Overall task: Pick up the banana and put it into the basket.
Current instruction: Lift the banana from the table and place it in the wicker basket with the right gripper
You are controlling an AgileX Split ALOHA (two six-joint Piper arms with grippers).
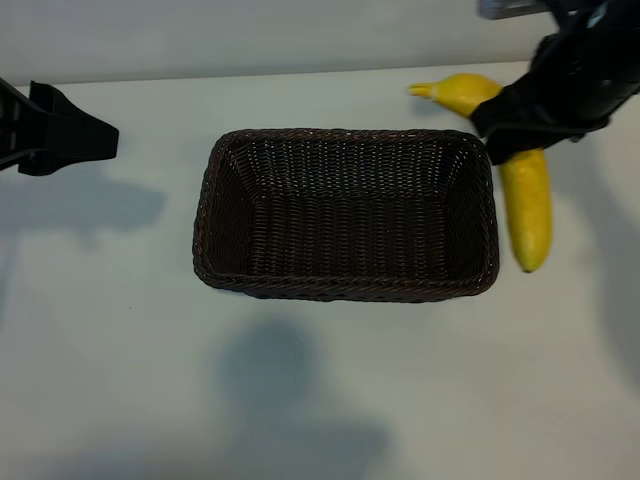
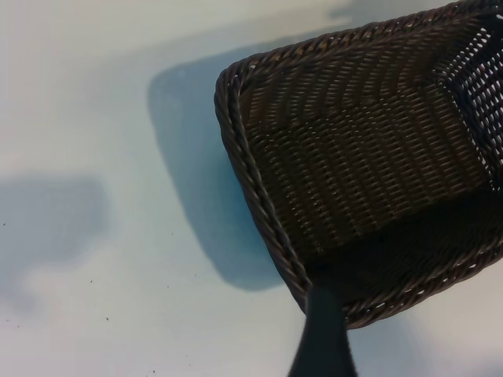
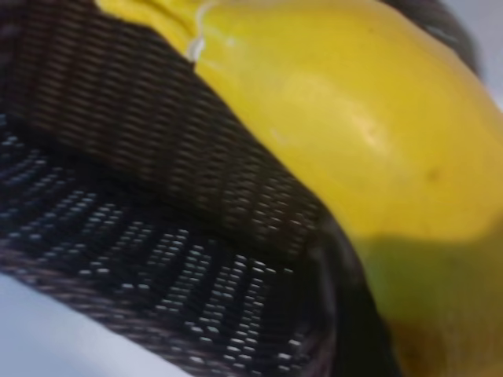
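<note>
Black plastic of the left gripper (image 1: 70,135) is seen parked at the far-left table edge, well apart from the work; its jaws stand wide with nothing between them, and only a dark fingertip (image 2: 322,338) shows in its wrist view, over the basket's corner. Dark-brown wicker of the basket (image 1: 345,285) is placed mid-table, long axis running left to right, and it is empty. Just right of its right rim the banana (image 1: 528,215) is held above the white table (image 1: 120,380), outside the basket, beside the rim and possibly touching it. Its long axis runs near to far along that short side, with the stem end curving to the far left past the basket's far-right corner.

The right gripper (image 1: 535,125) is positioned directly over the banana's far half, so this arm is clearly the nearer one. Its jaws are partly open, but the arm body hides the fingertips in the exterior view. In the right wrist view the yellow skin fills much of the frame at close range, and the banana is held.

A short carry left over the rim would be needed. Bare table is left on the banana's right, with no other objects seen.
</note>
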